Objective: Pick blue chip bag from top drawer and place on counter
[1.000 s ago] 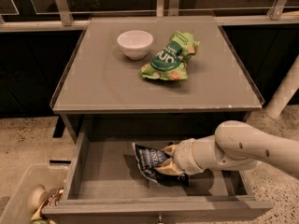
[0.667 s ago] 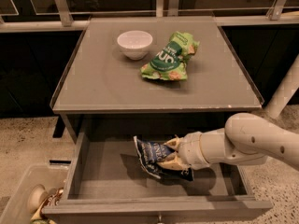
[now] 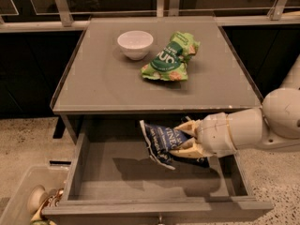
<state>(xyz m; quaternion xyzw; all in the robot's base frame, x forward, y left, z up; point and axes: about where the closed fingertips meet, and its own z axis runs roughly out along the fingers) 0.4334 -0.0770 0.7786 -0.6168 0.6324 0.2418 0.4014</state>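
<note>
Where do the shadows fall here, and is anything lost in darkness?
Camera view: light seemingly comes from above, so the blue chip bag, clamped in the gripper over the top drawer, casts a dark shadow on the drawer floor to its lower left; the counter is evenly lit, without glare; behind the railing all is black.

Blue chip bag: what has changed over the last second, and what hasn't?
The gripper, shut on the blue chip bag, has risen, lifting the bag off the floor of the top drawer; its shadow lies below. The grip was already made, and nothing was let go. The white bowl and green snack bag on the counter and the open drawer stayed put.
</note>
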